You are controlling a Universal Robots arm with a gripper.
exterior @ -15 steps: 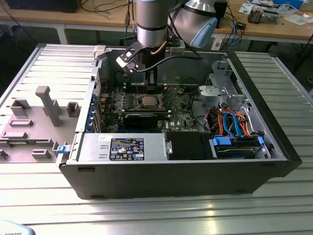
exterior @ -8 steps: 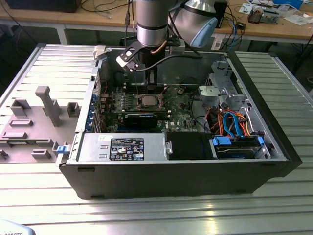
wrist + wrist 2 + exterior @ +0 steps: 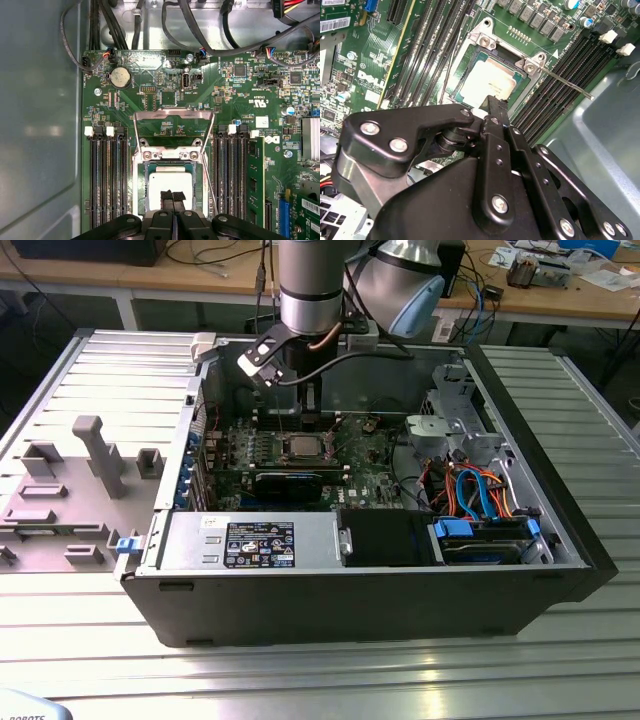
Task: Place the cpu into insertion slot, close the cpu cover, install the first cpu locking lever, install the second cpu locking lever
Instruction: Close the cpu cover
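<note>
Inside the insertion slot (image 3: pixel 139 191), the cpu (image 3: pixel 170 179)

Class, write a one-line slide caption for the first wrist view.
Shut jaws at the cpu lying in the insertion slot; cpu cover open.

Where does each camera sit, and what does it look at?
Exterior view: off the arm, looking down into the open black computer case; grey robot arm shows.
First wrist view: on the arm, facing the green motherboard squarely; black end effector tips show.
Second wrist view: on the arm, slanting past the end effector body.
Both wrist views share the silver-grey square cpu.
</note>
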